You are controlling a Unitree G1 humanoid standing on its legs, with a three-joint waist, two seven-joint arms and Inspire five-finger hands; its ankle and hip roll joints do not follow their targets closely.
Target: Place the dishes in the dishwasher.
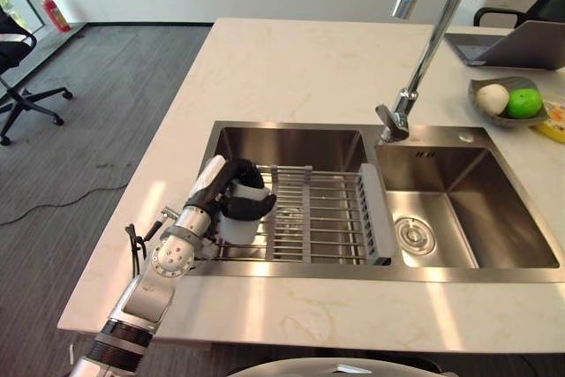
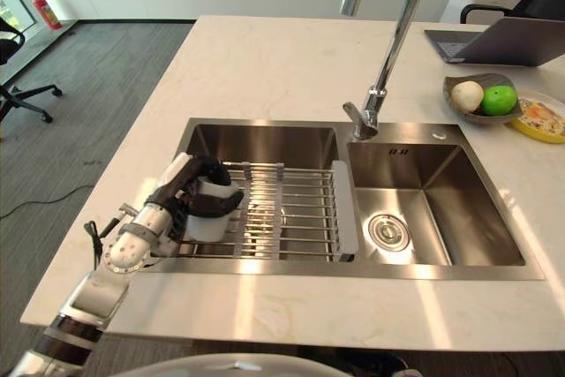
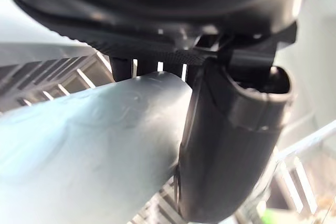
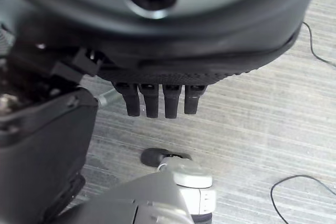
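We see a white cup (image 1: 237, 218) standing upright, its long axis vertical and its open mouth pointing up. It rests at the left end of a metal drying rack (image 1: 322, 216), which lies across the left basin (image 1: 291, 147) of a steel double sink. The rack carries the cup alone; the rest of its bars are bare. The right basin (image 1: 468, 209) holds nothing but its round drain (image 1: 412, 235). A tall faucet (image 1: 415, 68) rises from the back rim between the two basins.

The left robot hand (image 1: 237, 190) comes in from the front left corner of the counter (image 1: 282, 68) and reaches over the sink's left rim. Its dark fingers (image 2: 216, 203) curl around the cup from the side and above, so the hand is grasping the cup. In the left wrist view the pale wall of the cup (image 3: 94, 145) lies directly against the thumb (image 3: 231, 140), with rack bars behind.

The right robot hand (image 4: 157, 98) appears in its own wrist view over a grey carpet floor (image 4: 262, 129), its fingers hanging straight and relaxed, with nothing in them.

Near the back right corner of the counter stands a grey bowl (image 1: 481, 105) with a white egg-shaped object (image 1: 493, 98) and a green fruit (image 1: 524, 102) in it. Just beside it sits a yellow plate (image 2: 540, 119), and behind the bowl a laptop (image 1: 516, 46).
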